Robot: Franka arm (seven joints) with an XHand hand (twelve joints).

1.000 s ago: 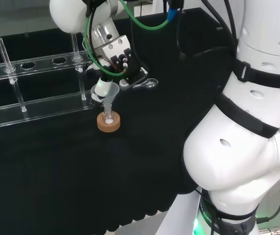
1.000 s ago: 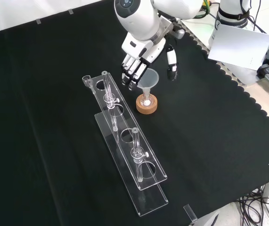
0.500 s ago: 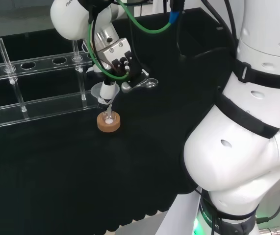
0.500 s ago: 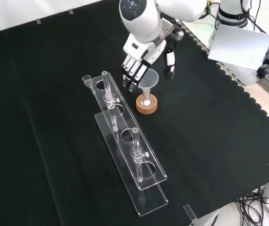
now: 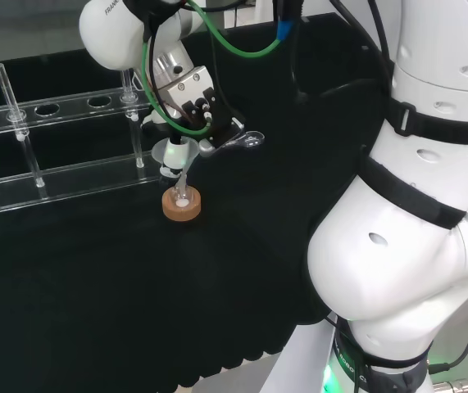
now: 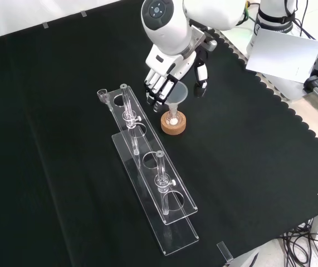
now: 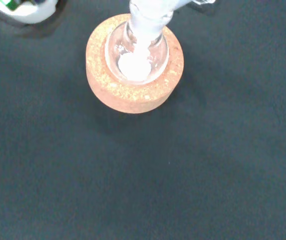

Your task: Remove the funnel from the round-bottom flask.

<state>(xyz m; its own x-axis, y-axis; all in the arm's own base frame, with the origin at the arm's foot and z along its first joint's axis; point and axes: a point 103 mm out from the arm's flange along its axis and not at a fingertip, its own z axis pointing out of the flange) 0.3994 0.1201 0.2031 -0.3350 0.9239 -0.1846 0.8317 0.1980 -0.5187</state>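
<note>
Your hand [image 6: 167, 65] hovered at the funnel [image 6: 175, 93], upper centre of the front view. Its fingers [image 6: 154, 84] stayed relaxed, holding nothing. The flask [image 7: 136, 52] sat in its cork ring [image 7: 134, 65].

A speckled tan cork ring [image 7: 134, 75] holds a clear flask [image 7: 137, 50] with white contents, on black cloth [image 6: 64, 183].

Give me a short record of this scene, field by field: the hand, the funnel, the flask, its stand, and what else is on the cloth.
hand: above the funnel, fingers to one side, thumb to the other
funnel: clear, upright, stem in the flask's neck
flask: clear round-bottom, something white at its bottom
stand: cork ring under the flask
rack: clear test-tube rack, left of the stand in the front view
step: funnel not yet lifted out
</note>
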